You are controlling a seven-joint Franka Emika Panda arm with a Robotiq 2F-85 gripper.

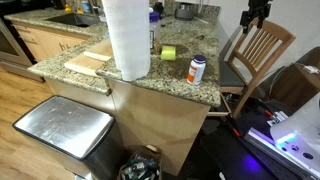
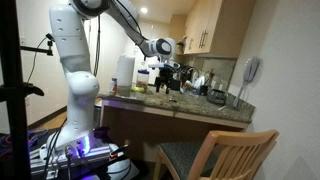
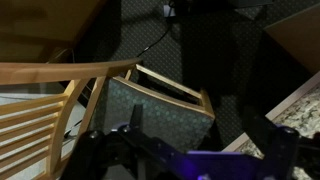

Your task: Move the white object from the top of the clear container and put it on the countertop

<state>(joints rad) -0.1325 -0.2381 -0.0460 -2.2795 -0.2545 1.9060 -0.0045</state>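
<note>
Hanging high over the chair [image 1: 262, 50], your end effector [image 1: 257, 20] looks wide open and empty, I think, because the white object [image 1: 199, 60] sits far off, capping the clear container [image 1: 196, 74] on the tabletop [image 1: 168, 82].

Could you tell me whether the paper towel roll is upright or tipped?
Upright: the paper towel roll stands on end on the countertop.

A tall white paper towel roll [image 1: 127, 38] stands upright just beside a pale wooden cutting board [image 1: 88, 63]. A brushed-steel bin lid [image 1: 65, 125] sits lower down, near both. A slatted wooden chair [image 1: 258, 50] with a grey-green padded seat [image 3: 160, 105] stands well apart.
</note>
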